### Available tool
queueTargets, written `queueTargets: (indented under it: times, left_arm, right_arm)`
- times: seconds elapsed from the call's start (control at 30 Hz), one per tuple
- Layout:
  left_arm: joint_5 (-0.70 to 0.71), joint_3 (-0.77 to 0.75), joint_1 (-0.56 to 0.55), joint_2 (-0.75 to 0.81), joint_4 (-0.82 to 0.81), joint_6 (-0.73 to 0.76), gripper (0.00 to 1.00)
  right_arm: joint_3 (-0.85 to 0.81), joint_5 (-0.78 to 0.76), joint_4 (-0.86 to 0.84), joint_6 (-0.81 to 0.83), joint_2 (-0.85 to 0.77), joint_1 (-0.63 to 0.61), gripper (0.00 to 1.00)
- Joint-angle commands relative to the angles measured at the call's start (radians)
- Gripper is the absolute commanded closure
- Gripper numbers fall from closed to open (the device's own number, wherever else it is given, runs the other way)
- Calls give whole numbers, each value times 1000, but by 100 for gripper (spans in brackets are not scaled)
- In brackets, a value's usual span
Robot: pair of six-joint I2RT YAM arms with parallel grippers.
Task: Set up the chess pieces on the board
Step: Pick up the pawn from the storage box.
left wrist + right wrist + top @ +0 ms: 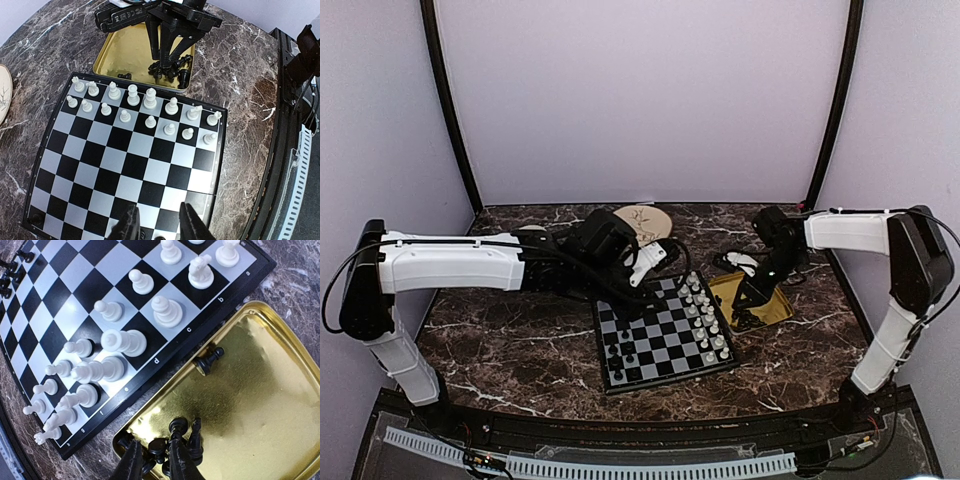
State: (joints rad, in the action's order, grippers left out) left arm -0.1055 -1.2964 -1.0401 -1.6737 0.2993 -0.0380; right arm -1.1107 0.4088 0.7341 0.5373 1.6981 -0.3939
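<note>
The board [660, 340] lies at the table's middle, with white pieces [132, 95] filling its two rows beside the yellow tray [125, 50]. A few black chess pieces [617, 355] stand along the opposite edge, also visible as black pieces [10, 275] in the right wrist view. My left gripper [159, 225] hovers open over that edge, black piece tops showing between its fingers at the frame's bottom. My right gripper [155, 460] reaches into the tray corner, its fingers close on either side of one piece in a heap of black pieces [192, 440], with a thin gap still showing. A lone black pawn [209, 361] lies by the tray rim.
A round wooden disc [645, 222] lies behind the board, near my left wrist. The tray [775, 305] sits right against the board's right side. The right arm [170, 25] hangs over the tray. Dark marble table surface surrounds the board.
</note>
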Motion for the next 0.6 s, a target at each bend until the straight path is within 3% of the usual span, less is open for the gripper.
queueTargets:
  times: [0.0, 0.57]
  left_arm:
    - [19, 29, 11, 60, -33, -10, 71]
    - [4, 44, 15, 45, -45, -3, 70]
  right_arm:
    - [-35, -56, 29, -15, 44, -25, 80]
    - [-88, -184, 43, -29, 123, -78, 82]
